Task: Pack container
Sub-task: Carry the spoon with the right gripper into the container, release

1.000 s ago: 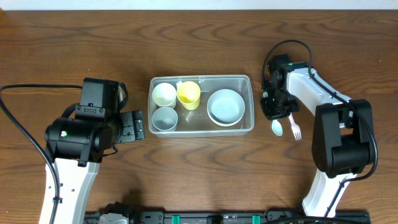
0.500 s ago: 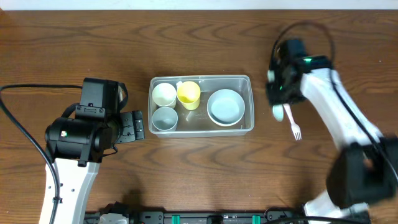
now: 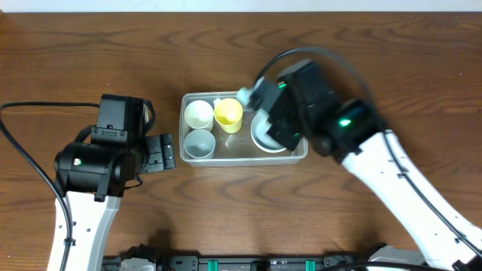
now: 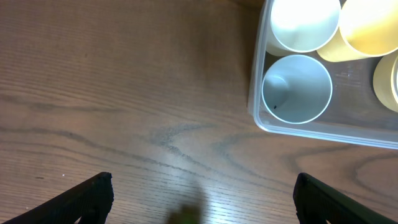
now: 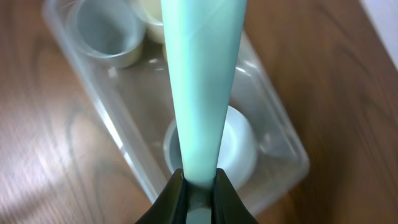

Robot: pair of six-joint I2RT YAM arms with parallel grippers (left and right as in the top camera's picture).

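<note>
The container [image 3: 233, 149], a clear rectangular tub with rounded corners, sat mid-table holding three cups [image 3: 228, 113] and a bowl [image 5: 239, 140]. The right gripper [image 5: 200, 180] hovered above its bowl end, clamped on a pale teal utensil handle [image 5: 205, 81]. The left gripper [image 4: 204, 186] lay just beside its cup end, spread wide and empty.

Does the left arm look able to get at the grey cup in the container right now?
Probably yes. The left gripper is open, just beside the container end where the grey cup stands upright and uncovered; the right gripper, holding a utensil, is over the bowl end.
</note>
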